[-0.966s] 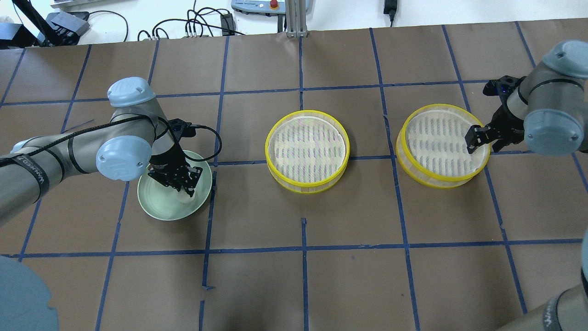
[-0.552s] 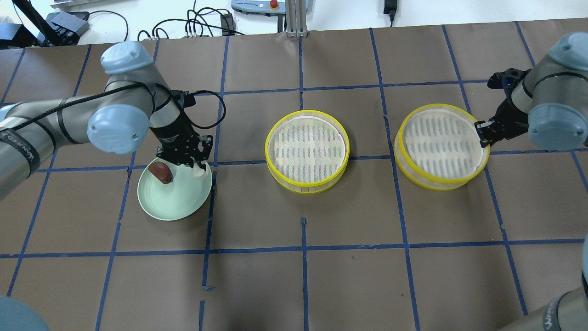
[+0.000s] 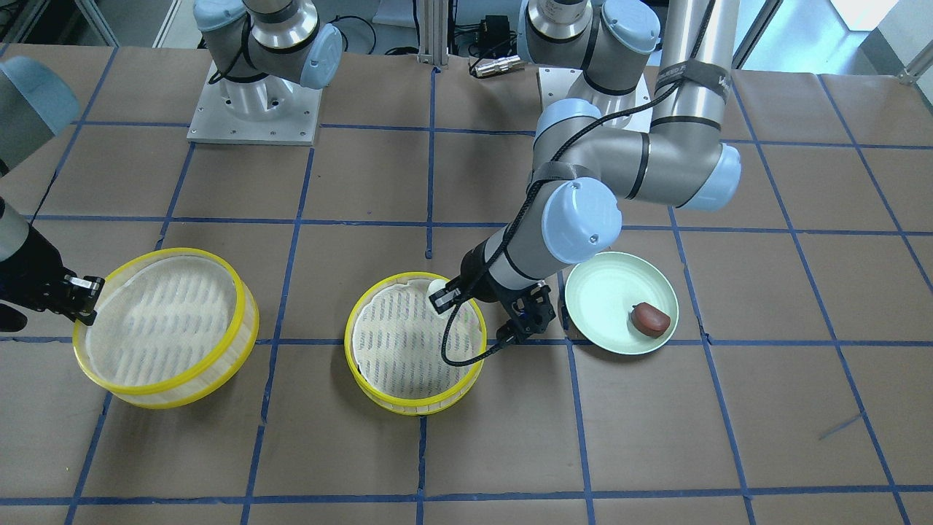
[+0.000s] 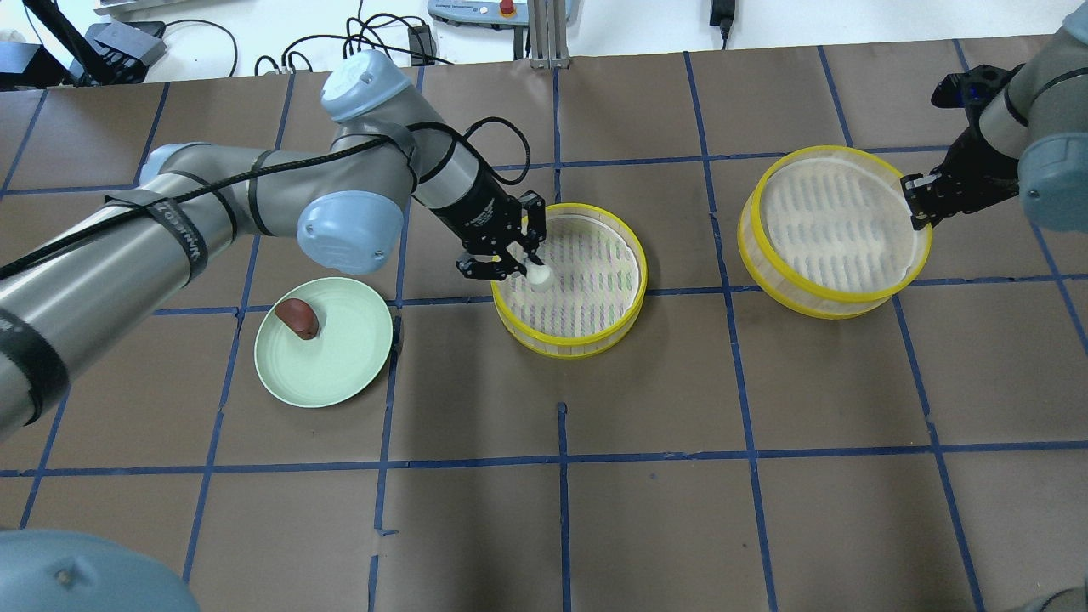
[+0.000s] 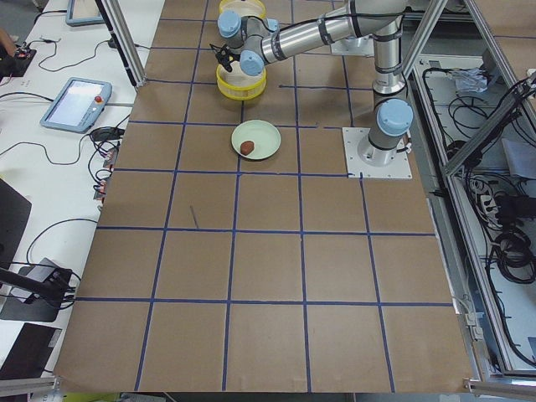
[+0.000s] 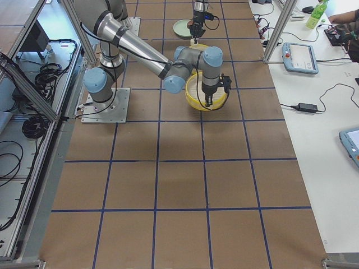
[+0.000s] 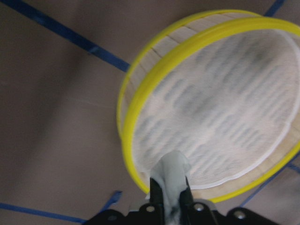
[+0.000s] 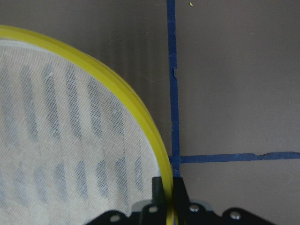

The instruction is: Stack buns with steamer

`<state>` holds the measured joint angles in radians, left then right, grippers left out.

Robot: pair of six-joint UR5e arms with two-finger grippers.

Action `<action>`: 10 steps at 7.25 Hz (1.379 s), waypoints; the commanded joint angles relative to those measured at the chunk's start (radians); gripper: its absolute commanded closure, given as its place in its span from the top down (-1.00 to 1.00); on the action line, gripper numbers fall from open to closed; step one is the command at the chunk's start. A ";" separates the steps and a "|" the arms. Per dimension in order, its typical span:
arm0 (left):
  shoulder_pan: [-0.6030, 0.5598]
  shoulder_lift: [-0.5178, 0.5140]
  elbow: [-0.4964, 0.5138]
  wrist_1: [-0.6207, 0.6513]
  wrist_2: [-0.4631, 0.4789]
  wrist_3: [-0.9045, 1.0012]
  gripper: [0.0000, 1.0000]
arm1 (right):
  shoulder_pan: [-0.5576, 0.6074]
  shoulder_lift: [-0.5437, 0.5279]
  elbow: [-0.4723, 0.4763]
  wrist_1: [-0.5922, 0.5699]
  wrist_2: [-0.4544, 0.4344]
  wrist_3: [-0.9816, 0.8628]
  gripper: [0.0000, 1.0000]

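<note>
My left gripper (image 4: pixel 529 269) is shut on the white bun (image 4: pixel 541 274) and holds it just above the near-left edge of the middle yellow-rimmed steamer tray (image 4: pixel 586 280). The left wrist view shows the bun (image 7: pixel 172 173) between the fingers over the tray's mesh (image 7: pixel 220 108). The reddish-brown bun (image 4: pixel 297 317) lies on the pale green plate (image 4: pixel 340 374). My right gripper (image 4: pixel 916 208) is shut on the rim of the right steamer tray (image 4: pixel 833 229), which hangs tilted above the table. The right wrist view shows the yellow rim (image 8: pixel 140 117) pinched between the fingers.
In the front-facing view the brown bun (image 3: pixel 650 316) sits on the plate (image 3: pixel 605 292) to the right of the middle tray (image 3: pixel 408 350). Brown paper with blue tape lines covers the table. Cables and a pendant lie beyond the far edge.
My left gripper lifted the white bun off the green plate and carried it right to the middle tray. My right gripper raised the right tray and moved it away from the robot.
</note>
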<state>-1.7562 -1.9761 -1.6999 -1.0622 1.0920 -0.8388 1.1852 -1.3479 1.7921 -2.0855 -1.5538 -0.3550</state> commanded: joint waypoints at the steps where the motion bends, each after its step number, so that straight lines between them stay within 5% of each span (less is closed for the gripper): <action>1: -0.019 -0.027 0.002 0.091 -0.012 -0.042 1.00 | 0.078 -0.033 -0.032 0.068 -0.002 0.117 -0.88; 4: -0.017 -0.015 0.005 0.091 0.020 0.030 1.00 | 0.175 -0.034 -0.100 0.136 -0.006 0.287 -0.88; 6: -0.009 0.023 -0.019 0.050 0.321 0.371 1.00 | 0.305 -0.033 -0.154 0.205 -0.009 0.495 -0.89; 10: 0.243 0.089 -0.104 -0.134 0.550 1.104 1.00 | 0.474 0.019 -0.148 0.191 -0.009 0.762 -0.88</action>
<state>-1.5925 -1.8985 -1.7533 -1.1742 1.5501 0.0065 1.6225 -1.3481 1.6419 -1.8894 -1.5646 0.3349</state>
